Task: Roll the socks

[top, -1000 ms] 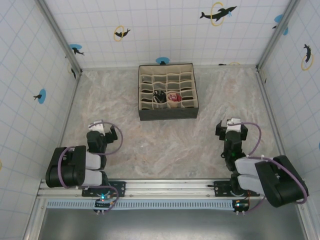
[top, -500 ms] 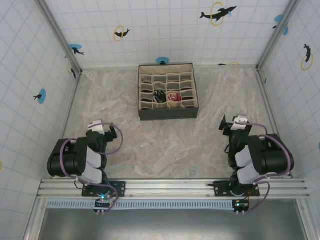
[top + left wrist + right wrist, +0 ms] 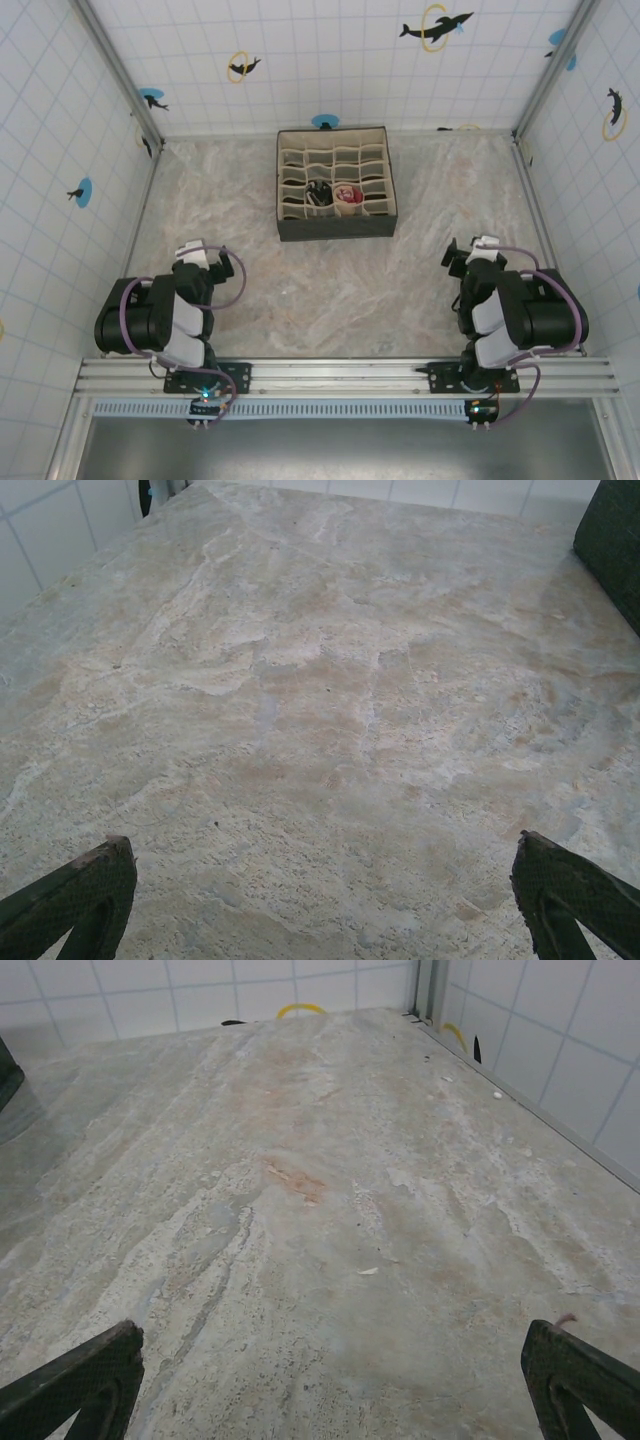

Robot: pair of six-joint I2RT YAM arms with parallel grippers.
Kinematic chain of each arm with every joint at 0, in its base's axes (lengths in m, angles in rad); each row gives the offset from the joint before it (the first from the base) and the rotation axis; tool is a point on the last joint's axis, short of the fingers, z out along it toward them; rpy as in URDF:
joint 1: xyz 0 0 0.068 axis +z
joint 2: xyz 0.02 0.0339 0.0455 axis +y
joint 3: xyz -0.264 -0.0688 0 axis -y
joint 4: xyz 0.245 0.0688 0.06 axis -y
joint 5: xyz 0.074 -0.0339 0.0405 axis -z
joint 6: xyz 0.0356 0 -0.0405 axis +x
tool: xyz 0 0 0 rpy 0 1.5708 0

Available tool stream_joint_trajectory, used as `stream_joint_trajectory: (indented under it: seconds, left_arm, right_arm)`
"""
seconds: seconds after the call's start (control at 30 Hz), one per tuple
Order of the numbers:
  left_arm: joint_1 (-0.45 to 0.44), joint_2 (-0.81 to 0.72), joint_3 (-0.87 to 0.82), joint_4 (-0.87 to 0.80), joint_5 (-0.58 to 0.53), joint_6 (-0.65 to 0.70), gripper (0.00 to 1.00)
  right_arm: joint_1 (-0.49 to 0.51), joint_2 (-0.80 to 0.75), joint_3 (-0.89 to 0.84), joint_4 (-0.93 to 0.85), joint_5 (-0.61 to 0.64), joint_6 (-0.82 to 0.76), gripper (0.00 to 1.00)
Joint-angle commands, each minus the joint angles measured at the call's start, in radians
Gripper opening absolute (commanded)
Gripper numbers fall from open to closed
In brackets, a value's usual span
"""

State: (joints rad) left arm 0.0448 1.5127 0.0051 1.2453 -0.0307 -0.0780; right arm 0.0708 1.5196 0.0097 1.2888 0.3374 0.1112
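Lying in neighbouring cells of the gridded organiser box, upper centre of the top view, are the socks. The left gripper and right gripper, at the lower corners, gape wide over the bare marbled tabletop, holding nothing

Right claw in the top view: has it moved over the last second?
Yes, slightly rightward: the right claw sits farther from the organiser box, nearer the right wall.
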Motion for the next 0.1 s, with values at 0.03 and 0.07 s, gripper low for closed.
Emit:
stream_joint_trajectory:
  seconds: [0.03,0.07]
  left_arm:
    - [0.001,0.001,-0.004,0.031,-0.003,0.005,0.98]
    - [0.002,0.000,-0.005,0.030,-0.003,0.005,0.98]
  right_arm:
    - [-0.005,-0.005,-0.031,0.001,-0.001,0.015,1.00]
    - [-0.003,-0.007,-0.038,0.012,0.000,0.012,1.00]
